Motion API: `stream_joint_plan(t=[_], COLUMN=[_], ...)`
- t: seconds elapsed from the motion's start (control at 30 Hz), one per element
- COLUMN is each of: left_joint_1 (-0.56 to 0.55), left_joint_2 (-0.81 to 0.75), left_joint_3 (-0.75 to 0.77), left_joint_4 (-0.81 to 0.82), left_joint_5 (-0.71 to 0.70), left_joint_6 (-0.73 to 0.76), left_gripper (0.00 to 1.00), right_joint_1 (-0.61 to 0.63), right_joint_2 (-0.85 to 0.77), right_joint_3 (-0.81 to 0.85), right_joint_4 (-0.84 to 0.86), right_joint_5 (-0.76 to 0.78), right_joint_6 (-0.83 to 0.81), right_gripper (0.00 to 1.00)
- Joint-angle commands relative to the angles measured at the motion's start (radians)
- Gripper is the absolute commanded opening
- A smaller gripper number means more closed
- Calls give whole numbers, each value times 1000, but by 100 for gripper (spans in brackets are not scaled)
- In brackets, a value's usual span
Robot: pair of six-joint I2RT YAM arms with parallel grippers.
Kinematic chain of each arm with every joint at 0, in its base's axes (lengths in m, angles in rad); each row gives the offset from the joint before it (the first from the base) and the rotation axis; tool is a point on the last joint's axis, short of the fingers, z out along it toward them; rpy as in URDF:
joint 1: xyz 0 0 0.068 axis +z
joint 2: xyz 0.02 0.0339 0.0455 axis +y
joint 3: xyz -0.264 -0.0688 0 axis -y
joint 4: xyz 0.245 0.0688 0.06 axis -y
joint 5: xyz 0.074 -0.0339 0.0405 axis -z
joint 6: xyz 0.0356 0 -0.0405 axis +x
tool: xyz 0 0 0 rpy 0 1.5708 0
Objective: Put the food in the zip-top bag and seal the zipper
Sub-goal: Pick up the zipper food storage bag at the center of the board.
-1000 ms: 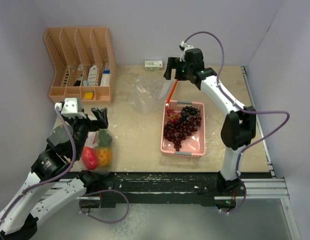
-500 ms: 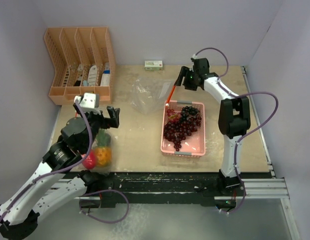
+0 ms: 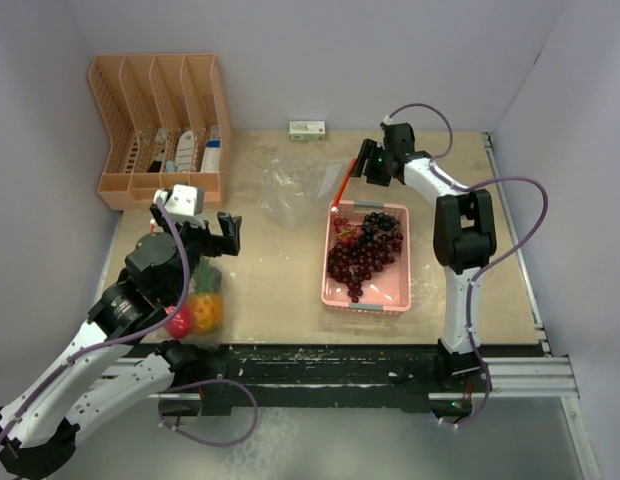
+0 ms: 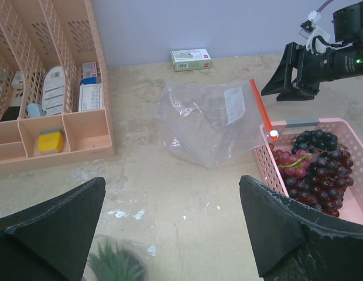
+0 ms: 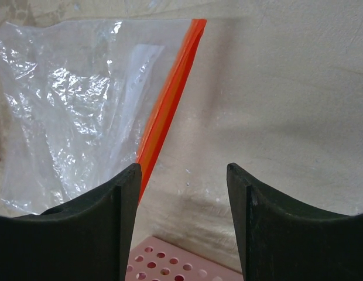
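The clear zip-top bag point(image 3: 298, 195) lies flat at the table's middle back, with its orange zipper point(image 3: 342, 185) on its right side. My right gripper point(image 3: 368, 166) is open and empty, low over the table just right of the zipper point(image 5: 170, 99); the bag point(image 5: 70, 105) is to its left. Dark purple grapes point(image 3: 365, 255) lie in the pink tray point(image 3: 402, 300). The orange pineapple point(image 3: 207, 308) with green leaves and a red piece point(image 3: 178, 322) sit at the front left. My left gripper point(image 3: 212, 232) is open and empty above the pineapple leaves point(image 4: 114, 263).
An orange file organizer point(image 3: 160, 130) with small items stands at the back left. A small green and white box point(image 3: 308, 129) lies against the back wall. Walls close in the table on the left, back and right.
My right gripper has moved right and down to the far end of the zipper. My left gripper has shifted right, covering more of the fruit, then held still.
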Motion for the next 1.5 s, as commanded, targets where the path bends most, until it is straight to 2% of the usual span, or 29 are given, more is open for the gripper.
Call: stream_joint_plan(t=[0.0, 0.43, 0.53, 0.7, 0.8, 1.17, 1.47], left_joint_1=[2, 2, 1, 1, 1, 2, 1], left_joint_2=[1, -11, -8, 0, 2, -14, -12], left_joint_3=[20, 20, 18, 13, 17, 12, 5], left_joint_4=[49, 41, 41, 43, 45, 23, 25], left_joint_5=[5, -26, -25, -27, -26, -36, -37], left_joint_6=[15, 22, 22, 25, 30, 18, 19], left_gripper=[99, 99, 99, 99, 99, 99, 99], right_joint_1=[2, 4, 6, 6, 8, 21, 53], right_joint_2=[-7, 92, 90, 81, 105, 105, 163], right_joint_3=[14, 103, 82, -15, -15, -50, 17], right_joint_4=[39, 53, 106, 318, 352, 456, 383], right_joint_5=[13, 3, -75, -289, -341, -405, -376], right_joint_6=[8, 0, 22, 162, 214, 275, 260], right_gripper=[61, 61, 62, 64, 64, 63, 63])
